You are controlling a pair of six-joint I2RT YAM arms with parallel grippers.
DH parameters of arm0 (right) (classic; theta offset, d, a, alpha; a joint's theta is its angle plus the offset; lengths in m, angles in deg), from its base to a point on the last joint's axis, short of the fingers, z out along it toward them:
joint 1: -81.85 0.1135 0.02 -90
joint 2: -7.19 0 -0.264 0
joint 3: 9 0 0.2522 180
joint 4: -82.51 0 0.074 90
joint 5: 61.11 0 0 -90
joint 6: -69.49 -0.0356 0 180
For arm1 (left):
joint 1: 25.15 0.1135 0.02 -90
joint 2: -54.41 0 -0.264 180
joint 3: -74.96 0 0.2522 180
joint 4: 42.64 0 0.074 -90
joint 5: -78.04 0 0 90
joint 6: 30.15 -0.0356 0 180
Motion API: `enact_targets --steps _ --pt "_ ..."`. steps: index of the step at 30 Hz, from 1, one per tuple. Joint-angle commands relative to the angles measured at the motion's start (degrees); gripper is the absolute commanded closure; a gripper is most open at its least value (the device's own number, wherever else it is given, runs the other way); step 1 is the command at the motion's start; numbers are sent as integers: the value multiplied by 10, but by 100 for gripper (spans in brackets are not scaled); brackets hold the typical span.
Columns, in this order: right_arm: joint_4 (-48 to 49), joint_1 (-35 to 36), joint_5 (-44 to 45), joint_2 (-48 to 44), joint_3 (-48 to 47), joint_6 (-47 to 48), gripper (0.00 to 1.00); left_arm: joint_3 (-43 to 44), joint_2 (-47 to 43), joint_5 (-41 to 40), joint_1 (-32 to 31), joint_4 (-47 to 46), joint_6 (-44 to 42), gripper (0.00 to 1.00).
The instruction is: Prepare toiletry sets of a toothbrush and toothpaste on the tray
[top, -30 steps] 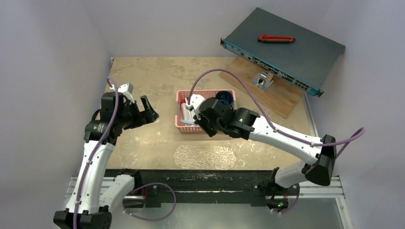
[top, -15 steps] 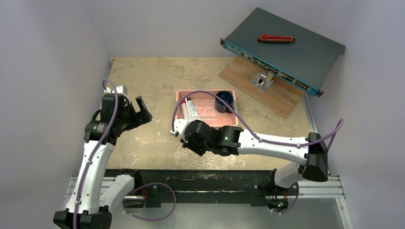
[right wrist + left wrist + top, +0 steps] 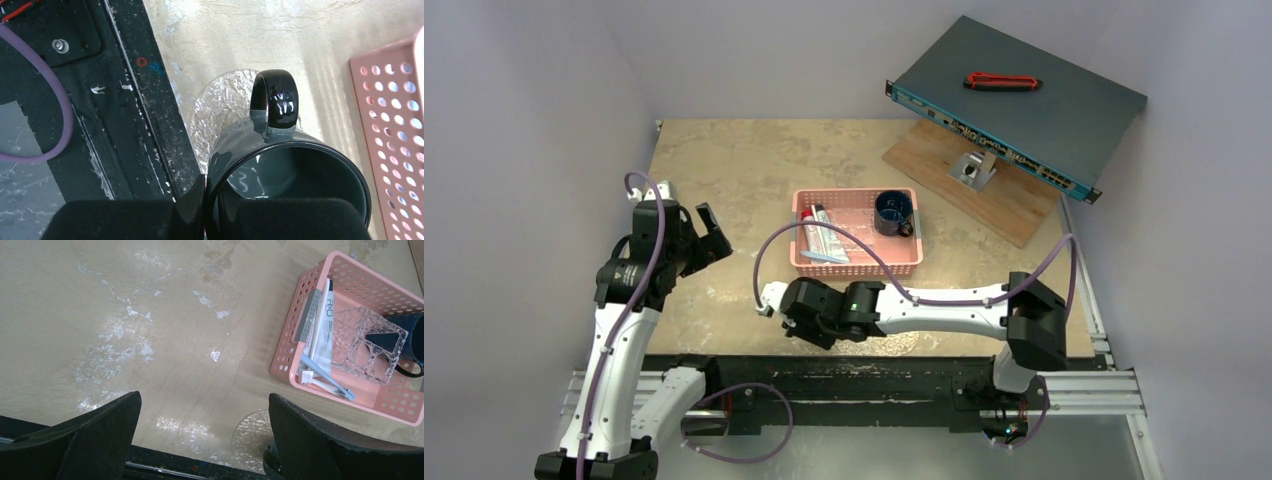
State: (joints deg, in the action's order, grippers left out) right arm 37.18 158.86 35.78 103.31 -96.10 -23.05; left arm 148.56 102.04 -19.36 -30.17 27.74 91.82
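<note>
Right hand (image 3: 215, 210) clenched on the rim of a dark grey mug (image 3: 280, 165), one finger outside the wall and one inside, handle pointing away from the wrist. The mug stands upright over the left end of the transparent tray (image 3: 220, 105), which lies on the bench (image 3: 724, 170) beside its near edge; whether the mug's base touches the tray cannot be told. Left hand (image 3: 204, 405) released, jaws wide apart, hanging above bare bench left of the pink basket (image 3: 350, 285). In the basket, along its left side: a white toothpaste tube (image 3: 327, 325) and a light blue toothbrush (image 3: 327, 381), with a clear faceted holder (image 3: 370, 345) beside them and a dark blue mug (image 3: 892, 213) at the right end. Basket and tray lie near each other, apart.
</note>
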Motion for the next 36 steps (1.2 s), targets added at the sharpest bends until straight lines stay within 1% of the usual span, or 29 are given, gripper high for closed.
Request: enact_targets --steps 1,18,31,33,36 --pt "43 6 -9 3 -50 7 100 22 -6 -20 -3 -1 8 2" --pt "55 9 -31 68 -90 7 100 22 -7 -22 -2 -1 6 2" --pt "63 10 -9 85 -85 2 100 21 -5 -15 -2 -4 4 2" --pt "62 9 -8 87 -85 1 97 20 -5 -15 -3 -4 3 2" --pt "60 9 -7 90 -86 0 87 20 -5 -14 -3 -5 3 2"
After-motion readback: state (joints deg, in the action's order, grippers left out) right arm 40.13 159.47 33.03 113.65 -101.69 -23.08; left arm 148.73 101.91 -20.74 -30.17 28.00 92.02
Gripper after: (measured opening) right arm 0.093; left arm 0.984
